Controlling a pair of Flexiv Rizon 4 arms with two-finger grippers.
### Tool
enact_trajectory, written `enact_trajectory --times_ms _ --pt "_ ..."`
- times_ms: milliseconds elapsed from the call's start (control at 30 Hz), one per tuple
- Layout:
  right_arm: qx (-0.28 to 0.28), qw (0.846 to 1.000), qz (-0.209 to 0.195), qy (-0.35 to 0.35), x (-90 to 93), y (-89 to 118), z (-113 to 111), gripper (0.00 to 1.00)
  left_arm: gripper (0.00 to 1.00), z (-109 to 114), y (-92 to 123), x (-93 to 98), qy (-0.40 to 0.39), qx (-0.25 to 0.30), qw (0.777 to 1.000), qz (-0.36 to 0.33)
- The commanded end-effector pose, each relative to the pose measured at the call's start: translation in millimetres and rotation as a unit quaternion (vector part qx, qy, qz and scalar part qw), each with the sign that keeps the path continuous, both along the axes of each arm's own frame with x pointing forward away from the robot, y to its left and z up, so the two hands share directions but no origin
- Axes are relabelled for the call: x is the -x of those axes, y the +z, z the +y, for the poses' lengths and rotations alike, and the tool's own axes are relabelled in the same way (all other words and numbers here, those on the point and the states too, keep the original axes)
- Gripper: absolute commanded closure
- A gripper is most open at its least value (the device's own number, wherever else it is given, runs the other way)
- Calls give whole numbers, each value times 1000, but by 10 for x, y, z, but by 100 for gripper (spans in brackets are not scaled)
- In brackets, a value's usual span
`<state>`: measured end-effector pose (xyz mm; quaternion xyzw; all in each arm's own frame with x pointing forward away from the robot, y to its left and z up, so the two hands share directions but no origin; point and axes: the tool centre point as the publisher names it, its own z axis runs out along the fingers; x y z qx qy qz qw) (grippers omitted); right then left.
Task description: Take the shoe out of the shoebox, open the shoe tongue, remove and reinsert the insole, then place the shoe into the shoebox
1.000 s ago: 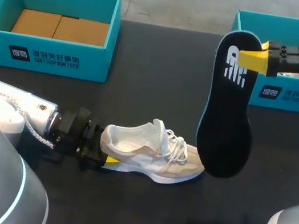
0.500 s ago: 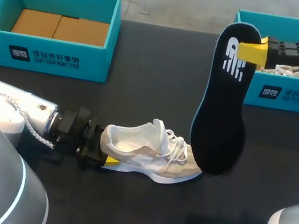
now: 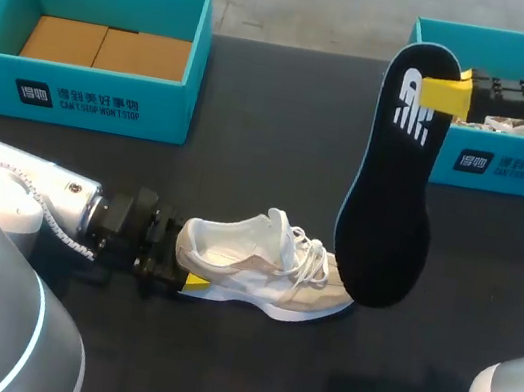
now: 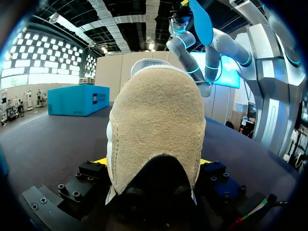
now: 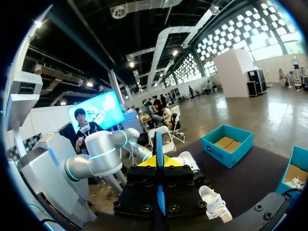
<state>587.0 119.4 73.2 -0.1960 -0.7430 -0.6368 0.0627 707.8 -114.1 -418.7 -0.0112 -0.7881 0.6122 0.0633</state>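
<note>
- While the left gripper (image 3: 182,259) was clamped on the heel of the shoe (image 3: 265,263), one yellow tip on each side, the shoe sat on its sole on the black table (image 3: 211,370) with the toe at 3 o'clock.
- Left wrist view: the heel filled the gap between both tips, touching each.
- Right gripper (image 3: 449,94) was at 2 o'clock of the shoe, pinched shut on the dark insole (image 3: 390,198) near its heel end. Right wrist view showed the insole edge-on between the two tips.
- Insole hung in the air, gripped end at 12 o'clock and toe end at 6.
- From the head view its lower end overlapped the shoe's toe. Could not tell if they touched.
- Left shoebox (image 3: 105,106), teal and open, was at 10 o'clock of the shoe with brown cardboard (image 3: 105,48) on its floor.
- Right shoebox (image 3: 520,171), also teal, was at 2 o'clock behind the right gripper.
</note>
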Motion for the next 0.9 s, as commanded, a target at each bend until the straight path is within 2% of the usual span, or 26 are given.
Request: enact_trajectory --times_ms 33,400,433,467,500,533,567,900 --pt "2 1000 1 2 -35 15 24 100 100 2 -29 14 0 0 1000 0" --pt "2 1000 1 2 -35 15 24 100 100 30 -49 -7 -14 -15 1000 -3" --pt "2 1000 1 2 -35 15 24 100 74 37 -58 -16 -15 -18 1000 -6" --pt "2 1000 1 2 -35 15 24 100 61 38 -63 -25 -13 -19 1000 -7" --pt "2 1000 1 2 -35 15 24 100 55 39 -66 -37 -13 -22 1000 -6" --pt "2 1000 1 2 -35 15 24 100 24 41 -69 -47 -13 -24 1000 -7" --pt "2 1000 1 2 -35 15 24 100 0 44 -71 -56 -12 -25 1000 -7" --pt "2 1000 1 2 -35 15 24 100 0 142 -114 -90 -10 -47 999 -6"
